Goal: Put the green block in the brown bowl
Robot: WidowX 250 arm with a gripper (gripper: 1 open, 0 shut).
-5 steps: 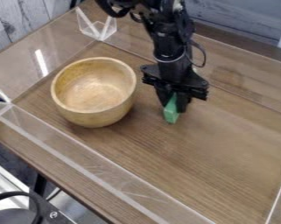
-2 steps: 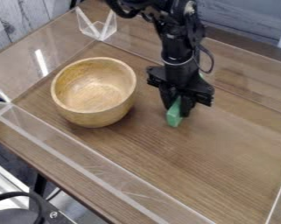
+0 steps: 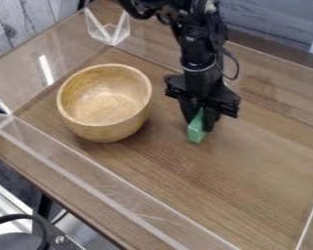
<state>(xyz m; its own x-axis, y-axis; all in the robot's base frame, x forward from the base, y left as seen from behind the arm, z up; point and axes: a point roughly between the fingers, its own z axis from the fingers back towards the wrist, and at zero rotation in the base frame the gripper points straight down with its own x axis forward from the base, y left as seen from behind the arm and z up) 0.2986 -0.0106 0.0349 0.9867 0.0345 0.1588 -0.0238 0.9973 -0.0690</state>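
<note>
The green block (image 3: 195,129) stands on end on the wooden table, just right of the brown bowl (image 3: 105,101). My gripper (image 3: 199,115) points straight down over the block, its black fingers shut on the block's upper part, so only the lower green end shows. The bowl is round, light tan, and holds nothing. A small gap separates the bowl's rim from the gripper.
The wooden table (image 3: 237,186) has low clear acrylic walls around it, with a front wall (image 3: 67,176) near the bowl. A clear plastic stand (image 3: 109,27) sits at the back left. Cables (image 3: 22,229) lie off the table's front left corner.
The arm shifted slightly to the right with the block early in the second; since then both have moved slightly further right.
</note>
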